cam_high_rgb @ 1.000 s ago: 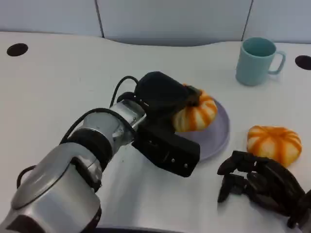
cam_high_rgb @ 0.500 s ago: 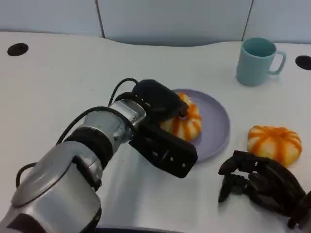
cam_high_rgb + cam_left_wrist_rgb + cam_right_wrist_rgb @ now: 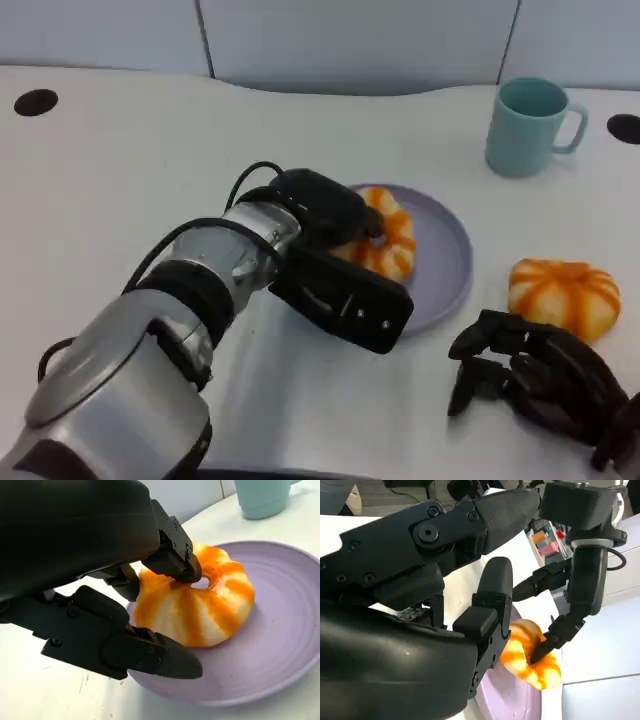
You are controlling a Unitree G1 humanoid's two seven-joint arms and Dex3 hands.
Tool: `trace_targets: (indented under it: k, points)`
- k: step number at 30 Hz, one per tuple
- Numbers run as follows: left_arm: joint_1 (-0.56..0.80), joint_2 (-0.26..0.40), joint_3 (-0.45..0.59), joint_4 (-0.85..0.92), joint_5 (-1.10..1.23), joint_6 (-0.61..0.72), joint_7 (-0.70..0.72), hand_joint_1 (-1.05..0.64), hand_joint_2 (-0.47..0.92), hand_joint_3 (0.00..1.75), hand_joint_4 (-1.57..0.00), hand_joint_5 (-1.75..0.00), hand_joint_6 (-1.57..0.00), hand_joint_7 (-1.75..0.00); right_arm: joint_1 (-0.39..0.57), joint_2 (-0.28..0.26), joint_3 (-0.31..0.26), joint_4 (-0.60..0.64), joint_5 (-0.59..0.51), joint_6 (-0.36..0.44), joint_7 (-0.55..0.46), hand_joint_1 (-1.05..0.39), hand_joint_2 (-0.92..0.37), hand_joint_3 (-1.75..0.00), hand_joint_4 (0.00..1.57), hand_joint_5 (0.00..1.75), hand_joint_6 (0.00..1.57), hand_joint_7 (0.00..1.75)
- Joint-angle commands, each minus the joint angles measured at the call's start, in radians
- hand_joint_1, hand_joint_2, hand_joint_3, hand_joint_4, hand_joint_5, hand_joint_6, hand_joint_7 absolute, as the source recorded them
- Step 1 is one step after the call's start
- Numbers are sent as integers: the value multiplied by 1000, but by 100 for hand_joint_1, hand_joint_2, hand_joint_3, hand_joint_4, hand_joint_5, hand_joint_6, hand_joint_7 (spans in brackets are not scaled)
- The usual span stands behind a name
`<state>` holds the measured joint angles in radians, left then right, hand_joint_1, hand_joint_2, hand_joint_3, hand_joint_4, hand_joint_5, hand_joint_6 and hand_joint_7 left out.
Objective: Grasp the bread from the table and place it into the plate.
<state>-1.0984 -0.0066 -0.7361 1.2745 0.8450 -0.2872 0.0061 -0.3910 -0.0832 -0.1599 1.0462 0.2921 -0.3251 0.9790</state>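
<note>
Placing step, near done: left hand (image 3: 330, 225) has opened around the bread (image 3: 200, 605), fingers in its centre dimple and on its near side, and the bread sits on the plate (image 3: 450, 255), left of middle. Looks like it's resting on the plate surface, though contact is hard to confirm. Next: draw the open fingers out of the bread, lift clear without dragging it. Bread is round, no real long axis; dimple faces up, slightly tilted. Right hand (image 3: 540, 385) rests curled on the table, holding nothing, beside a second bread (image 3: 563, 295).

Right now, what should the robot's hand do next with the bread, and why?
Probably lift clear. The bread already sits on the plate, and the left hand is already open with a finger still in the dimple, so drawing the fingers out should leave it there.
</note>
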Motion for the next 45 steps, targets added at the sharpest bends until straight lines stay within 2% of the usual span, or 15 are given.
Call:
trace_targets:
  k: [1,5,6,8,10,13,16,19,21,25,27,29,32,38,45]
  points:
    - [-24,5,52,-8,-59,-9,-32,-81,92,16,-7,-60,-48,-4,38,0,5,10,-13,52,-19,-48,-92,-5,66,137,72,91]
    - [-17,7,89,-14,-99,-19,-52,-80,92,14,0,-102,-59,-9,38,1,2,25,-14,33,-19,-47,-92,-4,66,138,72,92]
    - [-16,7,95,-14,-103,-21,-54,-81,92,15,0,-113,-57,-24,37,1,3,25,-16,30,-21,-48,-92,-4,67,138,72,92]
    - [-12,9,102,-15,-109,-25,-51,-82,92,16,0,-140,-34,-96,38,0,4,22,-16,38,-25,-47,-92,-4,67,137,72,91]
    - [-10,10,106,-15,-113,-27,-48,-83,92,15,0,-158,-20,-139,37,1,4,17,-13,46,-23,-46,-92,-4,66,137,72,91]
    - [-8,9,113,-15,-120,-27,-52,-82,92,15,0,-169,-9,-164,39,1,7,5,-14,45,-22,-47,-92,-5,66,139,72,92]
    - [-6,10,117,-15,-122,-28,-54,-82,92,15,0,-171,-5,-169,40,1,8,9,-16,43,-27,-48,-92,-4,65,139,72,93]
    - [-6,10,128,-13,-130,-26,-70,-81,92,15,0,-171,-4,-167,40,-1,9,10,-19,33,-26,-49,-92,-4,65,139,71,93]
    - [-11,10,130,-14,-130,-19,-87,-81,92,15,0,-160,-6,-155,40,-3,14,1,-23,43,-32,-51,-92,-4,65,139,72,94]
    - [-10,17,142,-19,-144,-27,-96,-78,92,12,0,-140,-17,-113,39,-3,10,-1,-15,60,-26,-48,-92,-5,64,139,71,94]
    - [-8,22,152,-23,-160,-29,-107,-78,92,11,0,-137,-19,-106,37,-2,7,8,-14,61,-26,-47,-92,-5,64,139,71,94]
    - [-9,31,167,-28,-180,-28,-129,-76,92,9,0,-112,-25,-72,33,-2,5,25,-17,54,-33,-49,-92,-3,67,137,72,92]
    - [-15,48,175,-34,-191,-25,-161,-75,92,8,0,-92,-27,-46,31,-3,6,39,-26,19,-35,-51,-92,-4,67,136,72,91]
    - [-13,96,190,-62,-208,-46,-202,-77,92,12,0,-68,-25,-29,25,-8,11,33,-28,31,-39,-50,-92,-5,66,135,74,90]
    - [8,148,235,-124,-263,-76,-299,-77,92,13,0,-71,-27,-22,17,-11,5,51,-26,17,-26,-49,-92,-6,67,135,72,91]
